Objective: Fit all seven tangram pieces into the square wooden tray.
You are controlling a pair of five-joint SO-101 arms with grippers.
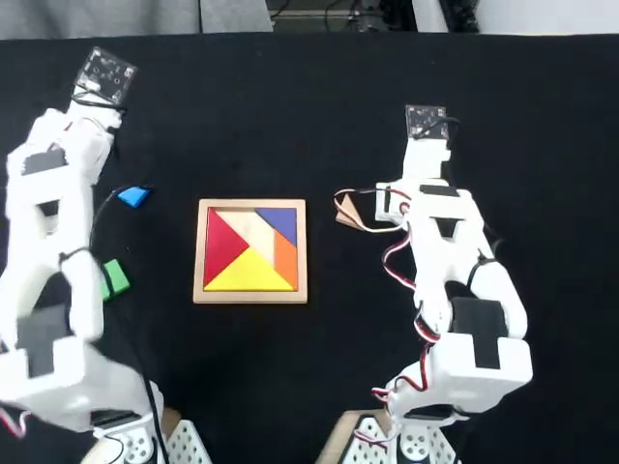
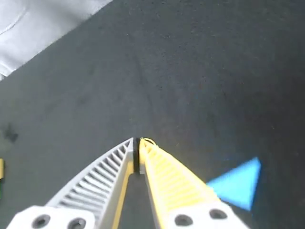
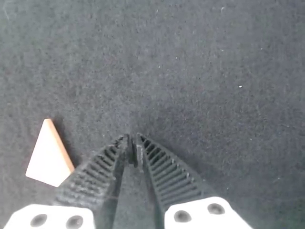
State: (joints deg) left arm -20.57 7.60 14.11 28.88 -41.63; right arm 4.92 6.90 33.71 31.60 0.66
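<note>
Pressed together, empty: jaws of left gripper (image 2: 138, 145) and right gripper (image 3: 132, 143). Mid-surface, square wooden tray (image 1: 250, 296) with coloured tangram pieces (image 1: 247, 271) inside. Left of it, light blue triangle (image 1: 132, 197) and green square block (image 1: 114, 278); right, tan wooden triangle (image 1: 344, 217), all on black surface (image 1: 290, 116).

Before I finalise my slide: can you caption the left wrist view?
Left gripper shut over black cloth, blue triangle lying beside it.

High camera looks steeply down on the whole table (image 1: 319, 87). Wrist cameras sit low, sighting along the left gripper (image 2: 138, 141) and right gripper (image 3: 132, 140); with the overhead they share the blue triangle (image 2: 237, 183) and tan triangle (image 3: 49, 155).
</note>
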